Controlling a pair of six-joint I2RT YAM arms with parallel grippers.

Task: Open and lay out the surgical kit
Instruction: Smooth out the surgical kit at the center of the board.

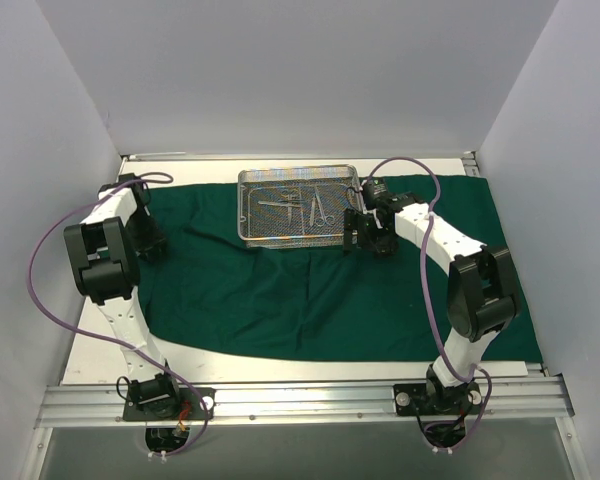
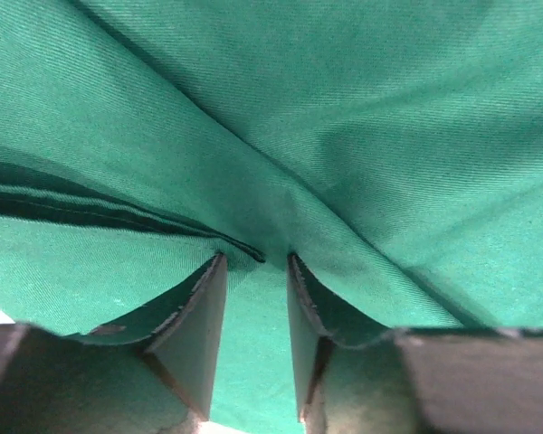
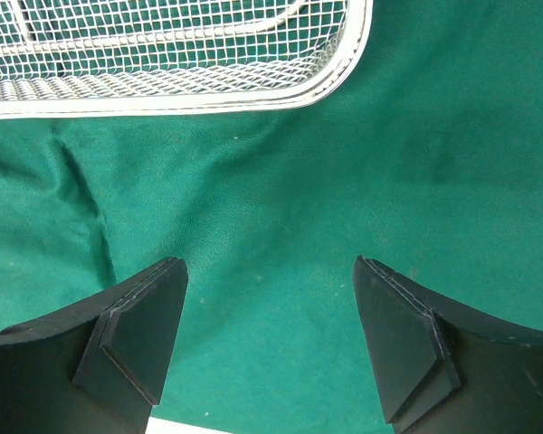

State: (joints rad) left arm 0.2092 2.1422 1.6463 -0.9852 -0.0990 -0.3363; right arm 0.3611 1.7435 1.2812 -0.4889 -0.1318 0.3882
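The rectangular silver wire-mesh tray (image 1: 270, 238) sits at 12 o'clock on the dark green cloth drape (image 1: 280, 300), so a tug by the left gripper (image 2: 256, 258), its hold on a fold unclear, could drag it, or the spread right gripper (image 3: 267, 262) at its 3 o'clock could nudge it

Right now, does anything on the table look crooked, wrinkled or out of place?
The green cloth is not flat on the left: a raised fold runs to the left gripper, and its near edge curves instead of lying straight. The mesh tray looks square.

Instruments (image 1: 302, 206) lie in the mesh tray (image 1: 243, 210), set far-centre on the cloth (image 1: 310, 300) covering the table (image 1: 98, 362).
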